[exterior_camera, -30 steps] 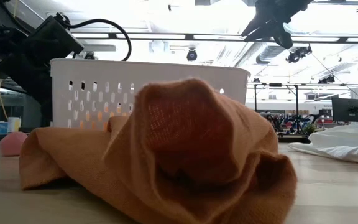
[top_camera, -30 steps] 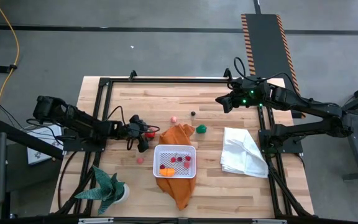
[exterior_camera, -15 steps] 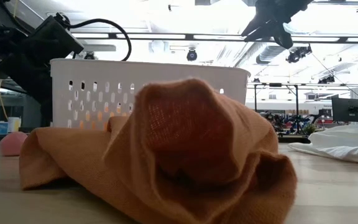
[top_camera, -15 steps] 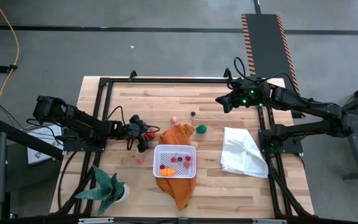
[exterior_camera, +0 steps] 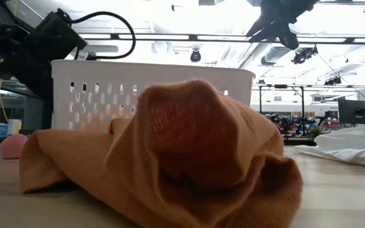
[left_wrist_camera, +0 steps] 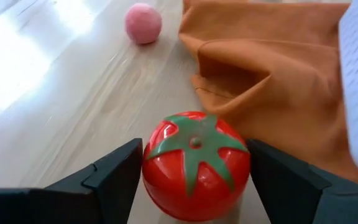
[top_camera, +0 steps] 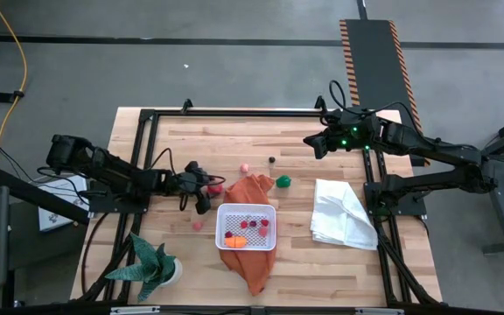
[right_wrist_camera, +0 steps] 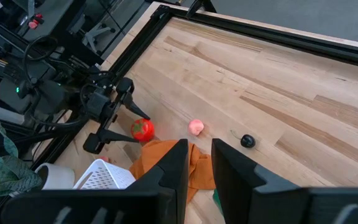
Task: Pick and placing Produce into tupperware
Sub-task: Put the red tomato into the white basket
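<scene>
My left gripper (top_camera: 206, 189) is at the table's left-middle, shut on a red toy tomato (left_wrist_camera: 195, 164) with a green star-shaped top. Just right of it the white tupperware (top_camera: 247, 210) sits on an orange cloth (top_camera: 252, 187) and holds red, orange and dark toy pieces. A pink piece (top_camera: 245, 167), a dark one (top_camera: 271, 160), a green one (top_camera: 283, 181) and another pink one (top_camera: 197, 225) lie on the wood. My right gripper (top_camera: 308, 144) hangs open above the far right of the table, touching nothing. My left gripper pinches the tomato's round body (left_wrist_camera: 157, 180) between its two fingers, one finger (left_wrist_camera: 114, 177) on each side. The fingers come down at a slant from the table's left. The tomato sits upright with its green top up; whether its underside is on the wood I cannot tell.
A white cloth (top_camera: 344, 214) lies at the right. A green spiky potted plant (top_camera: 151, 267) stands at the near left corner. Black frame rails (top_camera: 234, 112) border the table. Bare wood lies between the tomato and the far edge.
In the low view my left arm has risen slightly. The right arm, the container and the loose pieces have kept still.
</scene>
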Controlling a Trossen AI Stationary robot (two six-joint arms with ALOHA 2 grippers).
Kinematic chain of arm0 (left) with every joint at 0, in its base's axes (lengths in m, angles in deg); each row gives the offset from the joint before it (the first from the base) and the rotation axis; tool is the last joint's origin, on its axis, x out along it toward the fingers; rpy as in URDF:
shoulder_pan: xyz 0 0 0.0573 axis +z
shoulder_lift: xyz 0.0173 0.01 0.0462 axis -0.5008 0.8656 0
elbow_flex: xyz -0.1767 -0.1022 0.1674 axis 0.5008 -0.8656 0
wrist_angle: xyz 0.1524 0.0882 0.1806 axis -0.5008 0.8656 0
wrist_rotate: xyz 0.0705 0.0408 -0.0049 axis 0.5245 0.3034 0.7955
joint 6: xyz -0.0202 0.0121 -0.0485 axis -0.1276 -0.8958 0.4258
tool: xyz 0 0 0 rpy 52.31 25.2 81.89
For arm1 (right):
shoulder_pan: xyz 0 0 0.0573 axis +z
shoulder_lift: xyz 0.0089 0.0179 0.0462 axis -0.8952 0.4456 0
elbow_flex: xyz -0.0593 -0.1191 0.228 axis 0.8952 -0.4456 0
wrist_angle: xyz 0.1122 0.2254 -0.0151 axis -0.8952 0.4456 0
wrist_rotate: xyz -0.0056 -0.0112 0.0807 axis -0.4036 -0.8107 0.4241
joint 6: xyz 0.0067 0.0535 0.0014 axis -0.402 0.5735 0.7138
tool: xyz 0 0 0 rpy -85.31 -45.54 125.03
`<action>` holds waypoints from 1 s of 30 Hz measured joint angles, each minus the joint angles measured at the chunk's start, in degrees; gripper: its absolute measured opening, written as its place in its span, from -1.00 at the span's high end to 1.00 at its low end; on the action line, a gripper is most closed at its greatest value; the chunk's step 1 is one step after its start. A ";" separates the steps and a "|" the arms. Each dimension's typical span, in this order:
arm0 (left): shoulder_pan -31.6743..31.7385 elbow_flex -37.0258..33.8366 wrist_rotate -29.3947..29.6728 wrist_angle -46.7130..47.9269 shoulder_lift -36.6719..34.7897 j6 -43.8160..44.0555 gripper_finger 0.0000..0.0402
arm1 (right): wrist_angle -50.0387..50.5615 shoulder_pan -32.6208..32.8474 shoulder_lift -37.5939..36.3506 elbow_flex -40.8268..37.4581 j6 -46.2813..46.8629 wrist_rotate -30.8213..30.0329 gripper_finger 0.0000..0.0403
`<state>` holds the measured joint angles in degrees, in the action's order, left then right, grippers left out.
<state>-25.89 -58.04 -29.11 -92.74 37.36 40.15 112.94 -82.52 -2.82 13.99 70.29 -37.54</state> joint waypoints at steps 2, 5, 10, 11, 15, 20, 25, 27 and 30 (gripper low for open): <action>-0.02 0.37 -0.04 0.08 0.00 0.00 -0.37 | 0.00 0.00 0.00 0.00 0.00 0.00 0.69; -0.01 1.03 -0.04 1.82 0.00 -1.19 -0.37 | 0.02 0.00 0.00 0.00 0.00 0.00 0.69; 0.00 2.22 -0.06 7.49 0.00 -2.99 -0.37 | 0.00 0.00 0.00 -0.01 0.01 0.00 0.69; -0.02 2.23 -0.13 7.90 0.00 -2.97 -0.37 | 0.02 0.00 0.00 0.00 0.00 0.00 0.69; -0.01 2.26 -0.23 8.53 0.00 -2.99 -0.37 | 0.00 0.00 0.00 0.00 0.00 -0.02 0.69; -0.01 2.26 -0.21 8.62 0.00 -2.97 -0.37 | 0.00 0.00 0.00 0.00 -0.04 -0.02 0.69; -0.01 2.26 -0.21 8.67 0.00 -2.97 -0.28 | 0.00 0.00 0.00 -0.01 -0.02 -0.02 0.69; -0.02 2.26 -0.21 8.67 0.00 -2.97 -0.20 | 0.00 0.00 0.00 -0.01 -0.02 -0.02 0.69; -0.01 2.26 -0.19 8.65 0.00 -2.97 -0.12 | 0.00 0.00 0.00 0.00 -0.02 -0.02 0.69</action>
<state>-25.90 -55.79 -29.30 -84.09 37.36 37.17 112.94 -82.52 -2.82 13.99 70.26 -37.56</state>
